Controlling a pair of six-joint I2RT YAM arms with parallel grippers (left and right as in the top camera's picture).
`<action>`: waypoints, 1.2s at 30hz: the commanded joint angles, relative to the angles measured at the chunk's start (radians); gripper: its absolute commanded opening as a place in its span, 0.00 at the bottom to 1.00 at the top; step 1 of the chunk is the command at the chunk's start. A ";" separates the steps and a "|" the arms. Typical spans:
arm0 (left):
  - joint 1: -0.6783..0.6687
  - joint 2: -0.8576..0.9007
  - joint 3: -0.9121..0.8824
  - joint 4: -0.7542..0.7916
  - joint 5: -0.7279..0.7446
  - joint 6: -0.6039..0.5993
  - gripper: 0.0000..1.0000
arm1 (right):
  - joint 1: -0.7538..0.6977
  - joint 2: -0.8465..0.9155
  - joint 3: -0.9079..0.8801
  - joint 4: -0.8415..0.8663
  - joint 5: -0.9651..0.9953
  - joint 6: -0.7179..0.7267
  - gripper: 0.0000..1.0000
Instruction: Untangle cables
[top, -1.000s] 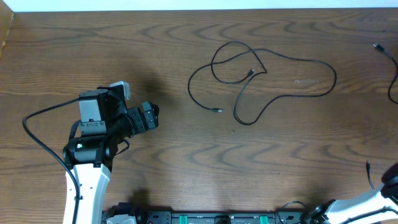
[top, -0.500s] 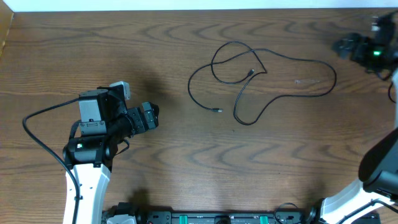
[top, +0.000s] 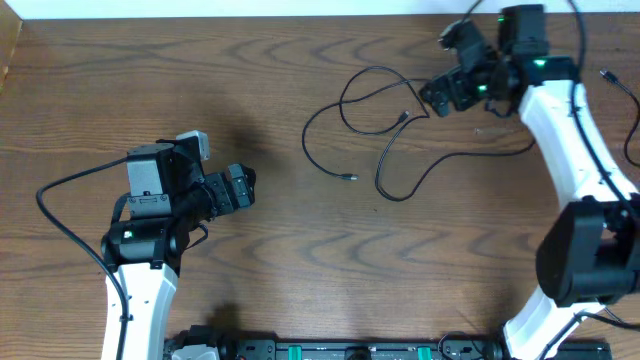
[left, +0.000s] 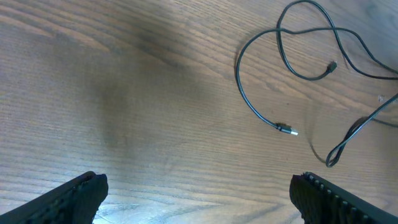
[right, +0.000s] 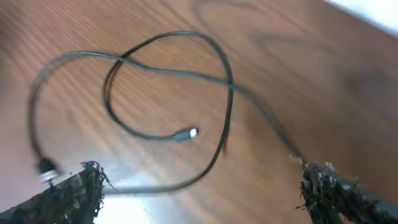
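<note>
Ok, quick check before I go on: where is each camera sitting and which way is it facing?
Overhead: fixed above the table, looking straight down; shows the left arm, the right arm and the black cable.
Left wrist: low on the left arm, aimed across the wood at the cable; the open left claw fills the bottom corners.
Right wrist: on the right arm, tilted down where the cable crosses itself; the open right claw shows at the bottom, blurred.
Shared: all three show the same cable.

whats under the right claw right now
The open right claw hangs over a crossed loop of black cable with a loose plug inside it, lying on the wooden table. From above, the arm covers the next stretch of cable.
</note>
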 joint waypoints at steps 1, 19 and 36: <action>0.004 0.003 0.009 -0.002 0.008 0.010 0.98 | 0.044 0.066 0.006 0.048 0.132 -0.087 0.99; 0.004 0.003 0.009 -0.002 0.008 0.010 0.98 | 0.039 0.322 0.006 0.163 0.176 -0.221 0.97; 0.004 0.003 0.009 -0.002 0.008 0.010 0.98 | -0.009 0.322 0.006 0.232 0.299 -0.320 0.96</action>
